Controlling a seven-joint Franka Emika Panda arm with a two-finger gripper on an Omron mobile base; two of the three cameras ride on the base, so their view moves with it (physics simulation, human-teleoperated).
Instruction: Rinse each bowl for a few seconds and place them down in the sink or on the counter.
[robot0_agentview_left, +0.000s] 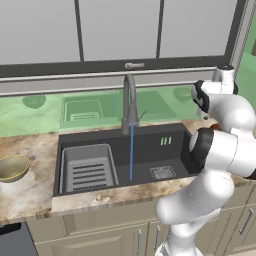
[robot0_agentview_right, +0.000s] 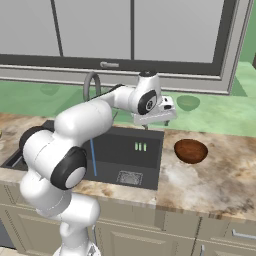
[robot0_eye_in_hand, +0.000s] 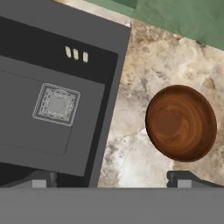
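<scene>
Fingers spread wide, holding nothing, hanging above sink's right edge. Brown bowl upright on table just right of sink. Gold bowl far left. Tap running. Bowl looks rigid, light, slick; I'd pinch rim.

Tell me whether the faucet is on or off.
On: a thin blue stream falls from the faucet spout into the sink basin.

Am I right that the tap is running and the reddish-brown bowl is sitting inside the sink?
Not quite. The tap is running, but the reddish-brown bowl sits on the counter to the right of the sink, not inside it. The right base view shows this plainly.
</scene>
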